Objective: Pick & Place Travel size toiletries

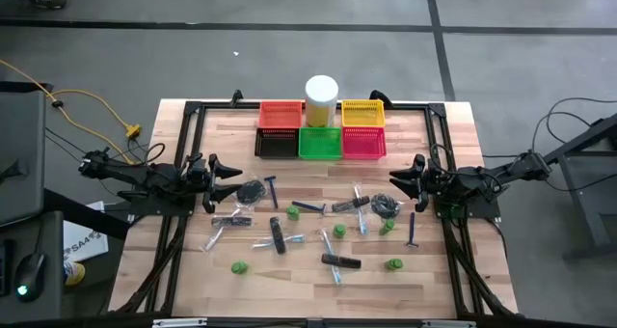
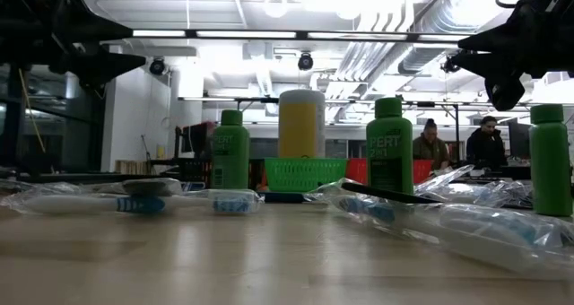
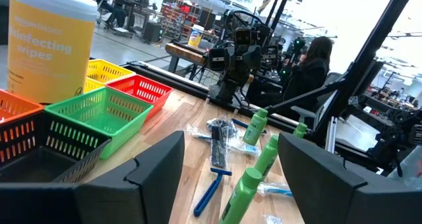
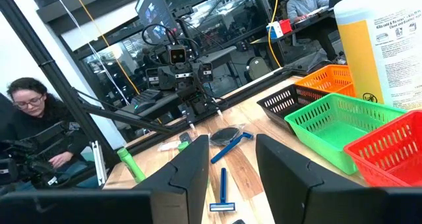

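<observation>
The wipes tub (image 3: 49, 43) reads "...nfecting wipes" in pale letters. Green bottles (image 2: 389, 146) show "PERT" down their sides in the low view. The tub's back label in the right wrist view starts "Kills cold..."; the rest is unreadable.

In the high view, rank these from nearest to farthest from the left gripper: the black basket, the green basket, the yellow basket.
From the left gripper:
1. Black basket, front row, nearest the left arm.
2. Green basket, front row, middle.
3. Yellow basket, back row, on the right arm's side.
</observation>
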Controlling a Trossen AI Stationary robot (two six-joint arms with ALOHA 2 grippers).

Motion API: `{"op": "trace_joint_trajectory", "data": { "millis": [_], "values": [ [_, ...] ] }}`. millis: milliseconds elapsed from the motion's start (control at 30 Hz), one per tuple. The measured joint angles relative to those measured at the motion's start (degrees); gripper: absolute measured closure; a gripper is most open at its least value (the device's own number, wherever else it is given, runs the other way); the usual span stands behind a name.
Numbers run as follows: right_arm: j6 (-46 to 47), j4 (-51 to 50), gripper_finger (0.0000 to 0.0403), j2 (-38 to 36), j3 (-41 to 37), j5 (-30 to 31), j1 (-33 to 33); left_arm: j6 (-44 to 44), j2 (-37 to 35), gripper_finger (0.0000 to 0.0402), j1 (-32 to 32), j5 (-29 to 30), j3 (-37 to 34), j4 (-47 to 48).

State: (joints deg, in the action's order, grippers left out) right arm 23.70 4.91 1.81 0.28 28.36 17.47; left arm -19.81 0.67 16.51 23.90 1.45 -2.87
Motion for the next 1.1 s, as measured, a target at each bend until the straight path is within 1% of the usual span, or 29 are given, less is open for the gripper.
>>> {"op": "trace_joint_trajectory", "data": {
  "millis": [100, 167, 233, 367, 467, 567, 633, 733, 833, 933, 1100],
  "values": [
    [2.35, 0.51, 0.0283, 0.01, 0.01, -0.32, 0.0, -0.02, 0.0, 0.0156, 0.0, 0.0, 0.0, 0.0],
    [6.51, 2.31, 0.0283, 0.01, 0.0, -2.09, 0.0, -0.01, -0.02, 0.0156, 0.0, 0.0, 0.0, 0.01],
    [8.64, 3.86, 0.0283, 0.01, 0.0, -4.05, 0.02, 0.0, -0.02, 0.0156, 0.0, 0.02, 0.0, 0.0],
    [9.11, 7.79, 0.0283, 0.01, 0.01, -3.97, 0.03, 0.0, -0.02, 0.0156, 0.0, 0.02, 0.0, 0.02],
    [10.38, 7.2, 0.0283, 0.0, 0.65, -3.24, 0.02, 0.0, -0.02, 0.0156, 0.0, 0.03, 0.0, 0.02],
    [9.04, 5.95, 0.0283, -0.01, 3.21, -7.01, 0.02, 0.0, -0.02, 0.0156, 0.0, 0.04, 0.0, 0.02],
    [8.8, 4.08, 0.0283, 0.0, 4.94, -8.76, 0.05, 0.0, 0.0, 0.0156, 0.0, 0.04, 0.0, 0.01],
    [9.65, -0.54, 0.0283, 0.44, 8.36, -8.84, 0.04, -0.01, -0.02, 0.0156, 0.0, 0.04, 0.0, 0.02],
    [10.77, -6.83, 0.029, 2.38, 12.88, -8.99, 0.57, -0.01, 0.0, 0.0156, 0.0, 0.07, 0.0, 0.0],
    [11.21, -12.43, 0.0305, 6.18, 17.97, -9.8, 1.71, -0.02, -0.02, 0.0156, 0.0, 0.07, 0.0, 0.02],
    [13.72, -23.55, 0.0333, 14.36, 27.15, -13.24, 3.68, 0.0, -0.02, 0.0156, 0.0, 0.09, 0.0, 0.01]
  ]
}}
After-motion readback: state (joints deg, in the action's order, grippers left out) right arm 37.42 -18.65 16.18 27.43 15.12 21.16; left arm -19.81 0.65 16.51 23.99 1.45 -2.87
